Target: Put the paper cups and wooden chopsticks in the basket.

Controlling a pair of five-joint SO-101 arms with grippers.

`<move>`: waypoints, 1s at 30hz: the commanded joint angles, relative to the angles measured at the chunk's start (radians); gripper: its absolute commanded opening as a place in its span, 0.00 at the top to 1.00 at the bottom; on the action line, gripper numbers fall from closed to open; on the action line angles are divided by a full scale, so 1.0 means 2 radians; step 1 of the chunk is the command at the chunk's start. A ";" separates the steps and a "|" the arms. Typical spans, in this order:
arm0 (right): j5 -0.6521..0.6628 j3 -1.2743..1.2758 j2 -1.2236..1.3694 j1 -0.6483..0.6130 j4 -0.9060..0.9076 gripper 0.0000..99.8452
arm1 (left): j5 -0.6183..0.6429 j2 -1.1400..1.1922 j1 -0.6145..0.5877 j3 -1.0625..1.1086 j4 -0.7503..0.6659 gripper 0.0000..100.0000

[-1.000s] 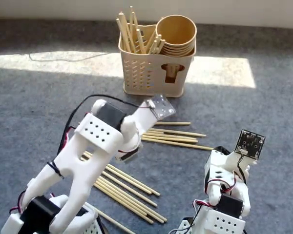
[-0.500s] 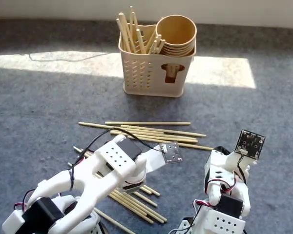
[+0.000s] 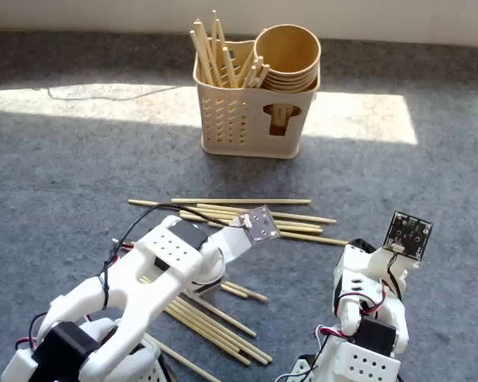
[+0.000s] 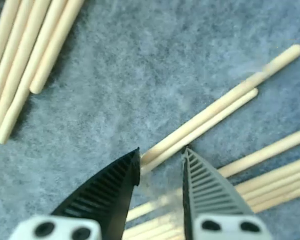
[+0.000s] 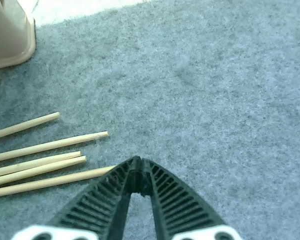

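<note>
A cream basket (image 3: 247, 119) stands at the back, holding stacked paper cups (image 3: 288, 49) and several upright wooden chopsticks (image 3: 215, 48). Loose chopsticks (image 3: 255, 215) lie in a row mid-carpet, and more of them (image 3: 215, 322) lie in a pile near the front. My left arm (image 3: 171, 259) hangs low over that pile. Its gripper (image 4: 161, 157) is open, and the ends of two chopsticks (image 4: 210, 112) lie between its fingertips on the carpet. My right arm (image 3: 374, 294) sits folded at the front right with its gripper (image 5: 136, 164) shut on nothing, just off the ends of several chopsticks (image 5: 40, 147).
Grey carpet covers the floor, with a bright sun patch (image 3: 358, 115) behind and beside the basket. A thin cable (image 3: 103, 94) lies at the back left. A corner of the basket (image 5: 10, 35) shows in the right wrist view. Open carpet lies to the right of the chopstick row.
The left arm came down low over the front chopstick pile, shifting only slightly sideways. The right arm stayed still.
</note>
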 commanded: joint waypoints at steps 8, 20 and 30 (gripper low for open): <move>-0.002 0.059 -0.006 0.006 -0.013 0.99 | -0.002 -0.013 -0.032 -0.001 -0.023 0.90; -0.002 0.059 -0.006 0.006 -0.012 0.99 | -0.003 0.125 -0.031 -0.112 0.035 0.91; -0.002 0.059 -0.006 0.006 -0.012 0.99 | -0.003 0.171 -0.031 -0.157 0.064 0.97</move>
